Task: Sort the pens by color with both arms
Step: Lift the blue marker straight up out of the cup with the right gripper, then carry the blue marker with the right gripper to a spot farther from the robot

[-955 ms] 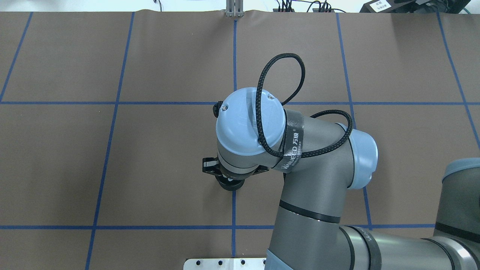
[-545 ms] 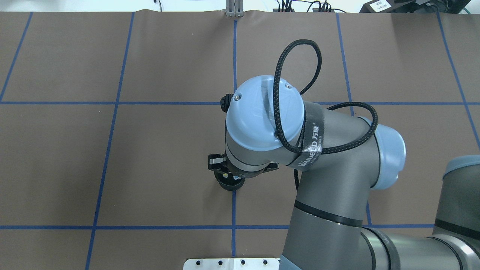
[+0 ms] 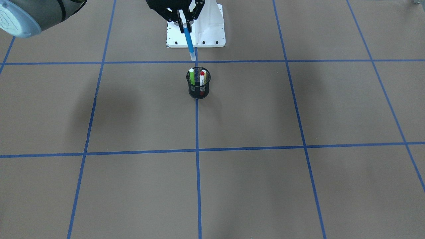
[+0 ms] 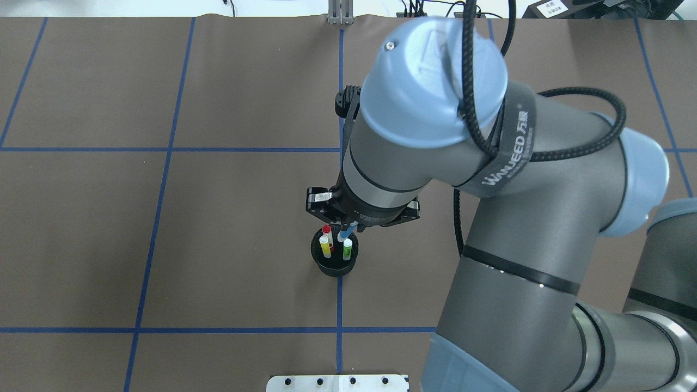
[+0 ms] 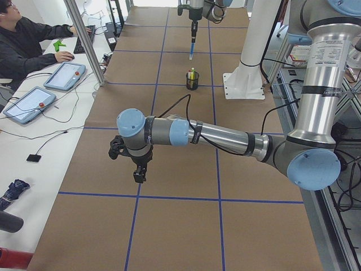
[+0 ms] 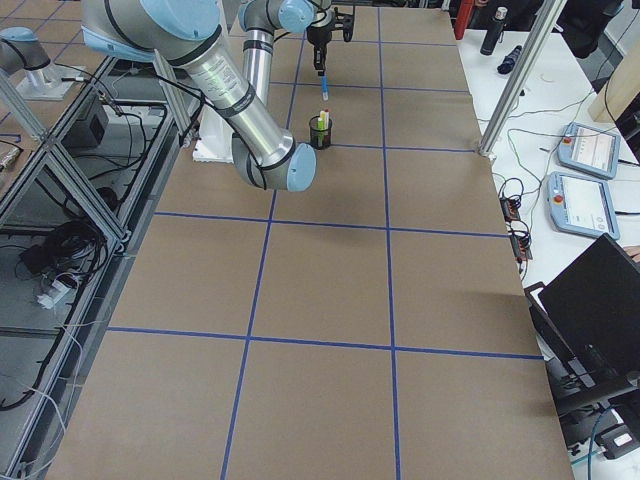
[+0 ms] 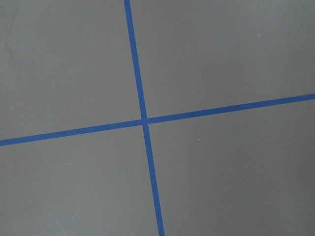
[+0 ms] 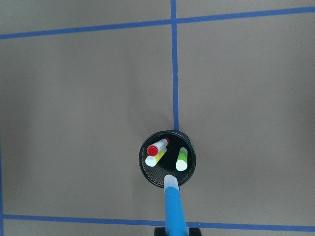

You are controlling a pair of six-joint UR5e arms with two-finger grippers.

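Lifting the blue pen point(image 3: 188, 41) clear of the black mesh cup point(image 3: 198, 91), your right arm point(image 4: 490, 163) stood far higher over the counter point(image 3: 265, 109) than it had a second before. Back then its wrist hung low over the cup and hid everything inside from the overhead camera. The right fingers point(image 3: 179, 20) were clamped on the upper end of the blue pen. The pen hung nearly upright, and in the front-facing view its pale lower tip sat just above the cup's rim, touching nothing.

With the wrist raised, the cup's contents had come into sight from overhead. The lime green pen point(image 4: 347, 249), the yellow pen point(image 4: 325, 246) and the white pen with red cap point(image 4: 327, 231) all stood inside it. The right wrist camera showed the yellow and red-capped pens leaning together on one side and the green one apart on the other. The cup itself sat where it had in both earlier frames, on the blue tape line point(image 4: 338, 299) running down the middle of the counter.

Your left arm point(image 5: 214, 132) reached out over bare counter well away from the cup, its left fingers point(image 5: 137, 176) pointing down. Only the side camera caught them, so you could not tell whether they were open or closed. The left wrist camera showed nothing but a crossing of tape lines below.
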